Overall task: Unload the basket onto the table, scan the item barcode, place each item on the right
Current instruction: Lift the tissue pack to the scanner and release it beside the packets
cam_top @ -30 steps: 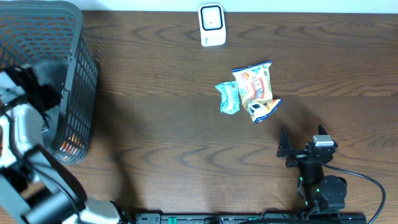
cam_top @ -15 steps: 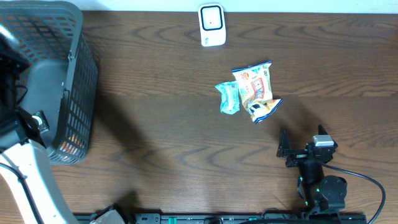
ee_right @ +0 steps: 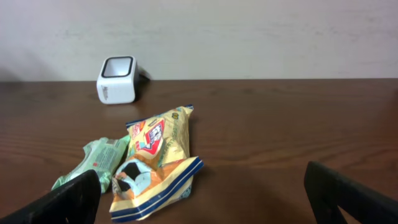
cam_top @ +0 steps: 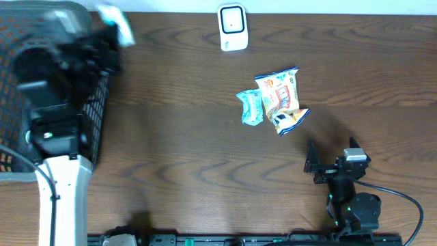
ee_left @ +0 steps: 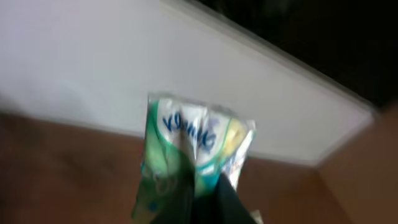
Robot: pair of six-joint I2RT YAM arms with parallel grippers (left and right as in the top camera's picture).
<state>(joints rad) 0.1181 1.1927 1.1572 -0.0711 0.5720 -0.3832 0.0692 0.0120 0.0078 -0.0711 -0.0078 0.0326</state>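
one green-white packet [ee_left: 186, 155], left fingers [ee_left: 222, 206] pinching it

Green-white packet [ee_left: 193, 155] (blurred) held aloft; white scanner [cam_top: 232, 27] stands well apart.

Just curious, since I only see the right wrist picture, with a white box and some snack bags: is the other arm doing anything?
Observer: Yes, the left gripper is shut on a green-and-white packet, held up in the air.
Visitor: What else is over on that side?
Observer: A grey mesh basket stands beside that arm, far left.
Visitor: Is the packet near the white box?
Observer: No, the scanner is well to the packet's right, with bare wood between them.
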